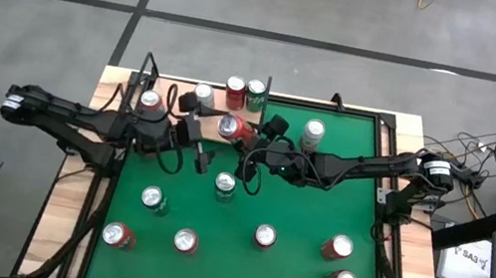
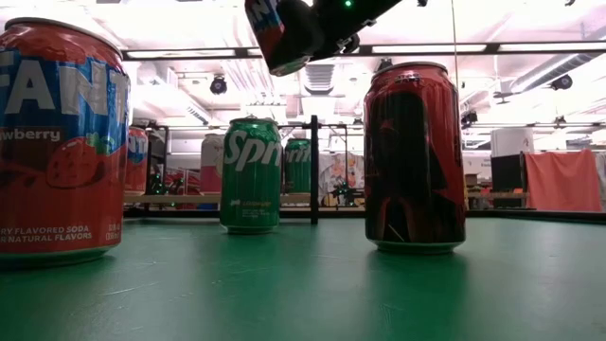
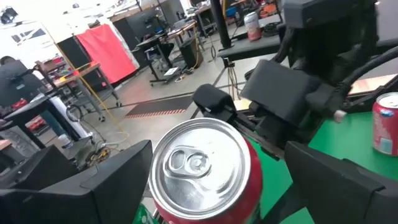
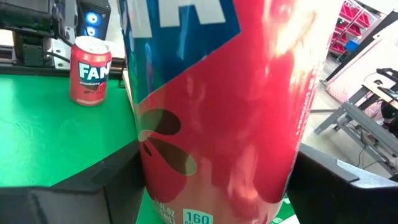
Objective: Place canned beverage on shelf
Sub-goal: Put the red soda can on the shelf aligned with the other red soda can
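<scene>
A red Fanta can [image 1: 234, 129] hangs in the air over the far middle of the green table, tilted, with its silver top [image 3: 199, 165] facing my left gripper. My right gripper [image 1: 248, 141] reaches in from the table's right and is shut on the can. My left gripper [image 1: 209, 132] comes from the left and is open. Its fingers [image 3: 81, 193] stand wide on either side of the can's top end without touching it. The low view shows the can [image 2: 284, 33] high above the table. The pale wood shelf [image 1: 218, 103] at the far edge carries several cans standing on their bases. My right gripper pinches the can's side wall [image 4: 155, 180] between its two fingers [image 4: 87, 193], which lie across the can. The fingers come in nearly level from the table's right. The can is lifted clear of the table and tilted, its top toward the table's left.
Several cans stand on the felt in front: a green one [image 1: 225, 186] just below the grippers, another green [image 1: 154, 200], and red ones [image 1: 118, 235] [image 1: 338, 247] near the front. A silver can [image 1: 314, 132] stands far right. The shelf's black rod [image 2: 313, 170] rises behind.
</scene>
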Action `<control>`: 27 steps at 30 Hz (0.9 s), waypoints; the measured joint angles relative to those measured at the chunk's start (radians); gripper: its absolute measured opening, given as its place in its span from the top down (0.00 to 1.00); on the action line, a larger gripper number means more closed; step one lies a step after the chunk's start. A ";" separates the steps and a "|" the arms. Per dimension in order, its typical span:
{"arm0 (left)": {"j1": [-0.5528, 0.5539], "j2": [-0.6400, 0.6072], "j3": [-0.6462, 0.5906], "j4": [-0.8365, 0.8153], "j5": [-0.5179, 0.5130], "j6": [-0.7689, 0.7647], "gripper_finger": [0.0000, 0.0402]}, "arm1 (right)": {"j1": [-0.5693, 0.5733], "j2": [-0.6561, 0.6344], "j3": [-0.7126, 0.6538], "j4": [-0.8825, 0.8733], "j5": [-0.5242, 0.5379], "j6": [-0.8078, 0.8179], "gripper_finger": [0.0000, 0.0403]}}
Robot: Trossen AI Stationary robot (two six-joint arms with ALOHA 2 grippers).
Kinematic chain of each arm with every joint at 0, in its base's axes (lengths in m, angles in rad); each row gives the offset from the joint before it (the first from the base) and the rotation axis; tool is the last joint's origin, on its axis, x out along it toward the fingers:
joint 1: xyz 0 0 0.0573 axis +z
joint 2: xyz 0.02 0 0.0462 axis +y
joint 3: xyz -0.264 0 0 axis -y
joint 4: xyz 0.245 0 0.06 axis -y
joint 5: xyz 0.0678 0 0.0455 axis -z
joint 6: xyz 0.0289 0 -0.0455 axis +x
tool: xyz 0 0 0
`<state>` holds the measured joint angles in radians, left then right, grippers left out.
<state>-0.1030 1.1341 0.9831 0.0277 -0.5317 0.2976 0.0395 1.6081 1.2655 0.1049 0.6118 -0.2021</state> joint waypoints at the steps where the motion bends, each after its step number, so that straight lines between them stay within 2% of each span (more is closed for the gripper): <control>1: 0.006 0.003 0.000 0.004 0.000 -0.002 0.13 | 0.000 0.000 0.000 -0.002 0.000 0.000 0.27; 10: 0.032 0.050 0.000 0.032 0.000 -0.003 0.15 | 0.000 0.000 0.000 0.000 -0.001 0.000 0.27; 18: 0.032 0.044 0.000 0.036 0.000 -0.001 0.30 | 0.000 0.000 0.000 0.005 -0.009 0.001 0.27; 21: 0.032 0.039 0.000 0.034 0.002 -0.011 0.30 | 0.000 0.000 0.000 0.006 -0.011 0.001 0.27; 23: 0.032 0.038 -0.001 0.034 0.001 -0.014 0.30 | 0.000 0.000 0.000 0.005 -0.010 0.001 0.23; 27: 0.032 0.036 0.027 -0.031 -0.002 -0.022 0.30 | 0.001 0.000 0.000 0.005 -0.008 0.001 0.09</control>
<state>-0.0708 1.1706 1.0098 -0.0036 -0.5340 0.2760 0.0404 1.6083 1.2652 0.1101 0.6043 -0.2010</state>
